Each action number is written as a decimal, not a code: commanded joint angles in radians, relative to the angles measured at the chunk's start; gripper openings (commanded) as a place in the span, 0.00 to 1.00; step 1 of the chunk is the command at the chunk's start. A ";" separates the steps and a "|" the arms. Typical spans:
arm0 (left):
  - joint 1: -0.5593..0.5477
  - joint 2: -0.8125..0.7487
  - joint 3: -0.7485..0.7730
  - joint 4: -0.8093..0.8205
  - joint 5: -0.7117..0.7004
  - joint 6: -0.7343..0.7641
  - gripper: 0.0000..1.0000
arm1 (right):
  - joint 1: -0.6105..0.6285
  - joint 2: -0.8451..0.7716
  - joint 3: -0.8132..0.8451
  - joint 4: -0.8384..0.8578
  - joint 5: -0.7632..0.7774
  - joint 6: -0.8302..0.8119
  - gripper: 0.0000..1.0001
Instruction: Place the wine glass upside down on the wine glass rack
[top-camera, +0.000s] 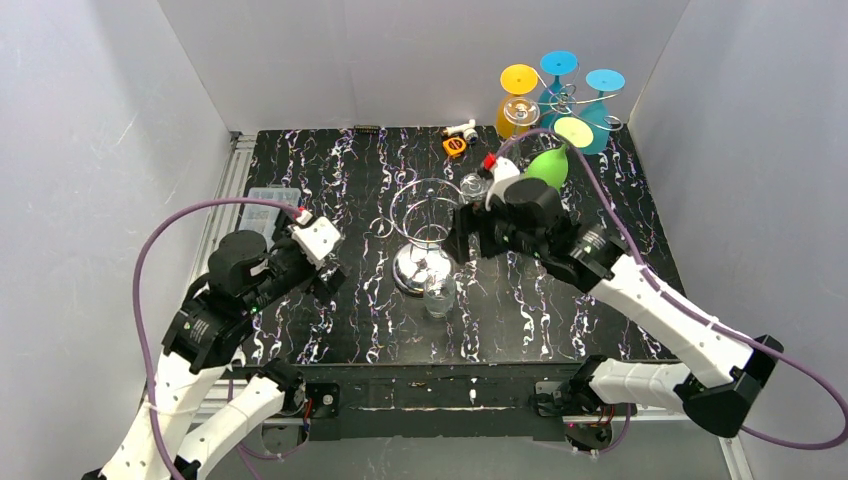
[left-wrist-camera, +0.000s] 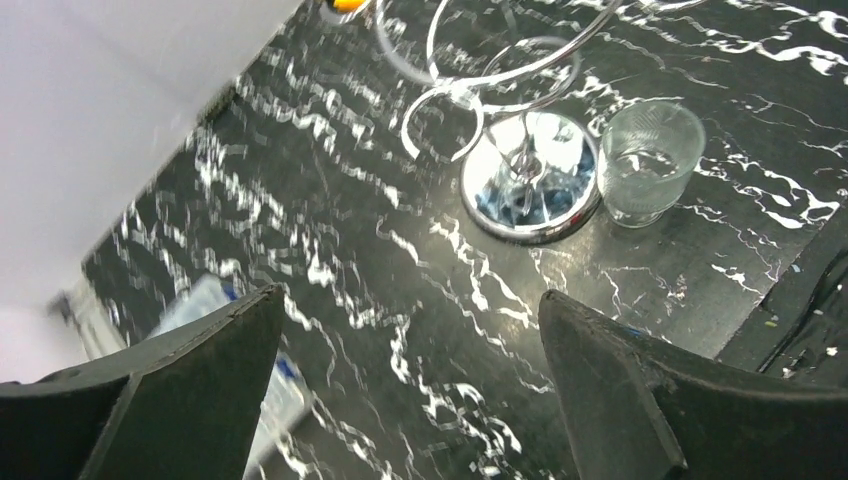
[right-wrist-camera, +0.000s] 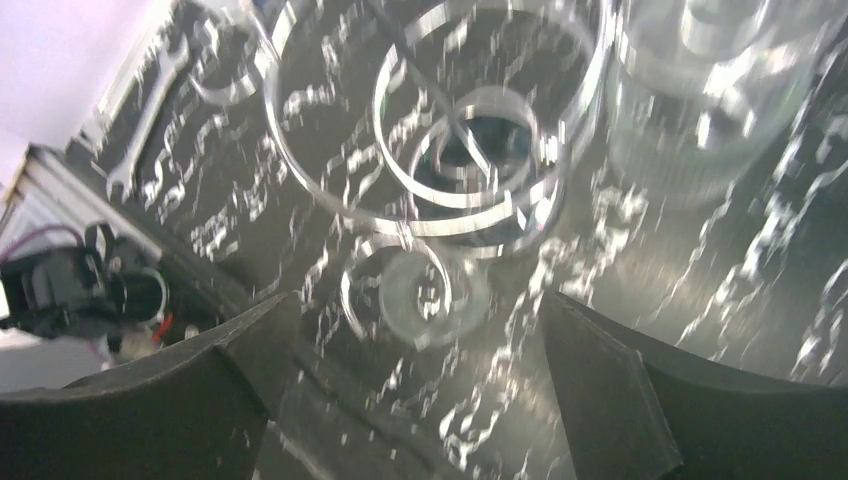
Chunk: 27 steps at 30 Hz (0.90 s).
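Note:
The chrome wire wine glass rack (top-camera: 424, 212) stands mid-table on a round mirror base (top-camera: 419, 268); it also shows in the left wrist view (left-wrist-camera: 500, 75) and the right wrist view (right-wrist-camera: 450, 150). A green wine glass (top-camera: 548, 165) with a pale green foot is upside down at the back right, just behind my right arm. My right gripper (top-camera: 466, 238) is open and empty, above the rack's right side (right-wrist-camera: 415, 300). My left gripper (top-camera: 330, 272) is open and empty over bare table left of the rack (left-wrist-camera: 410, 295).
A clear ribbed tumbler (top-camera: 440, 295) stands against the rack's base (left-wrist-camera: 650, 160). Another clear glass (top-camera: 473, 185) stands behind the rack. Yellow, blue and clear wine glasses (top-camera: 560, 95) hang at the back right. An orange tape measure (top-camera: 455, 147) and a plastic box (top-camera: 273, 197) lie nearby.

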 joint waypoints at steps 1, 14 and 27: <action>0.014 -0.062 0.030 -0.165 -0.156 -0.165 0.98 | 0.014 -0.090 -0.151 -0.066 -0.069 0.147 0.99; 0.037 -0.066 0.055 -0.349 -0.101 -0.286 0.98 | 0.207 -0.038 -0.316 0.073 0.265 0.352 0.72; 0.037 -0.050 0.094 -0.368 -0.068 -0.263 0.98 | 0.284 0.018 -0.455 0.228 0.530 0.448 0.61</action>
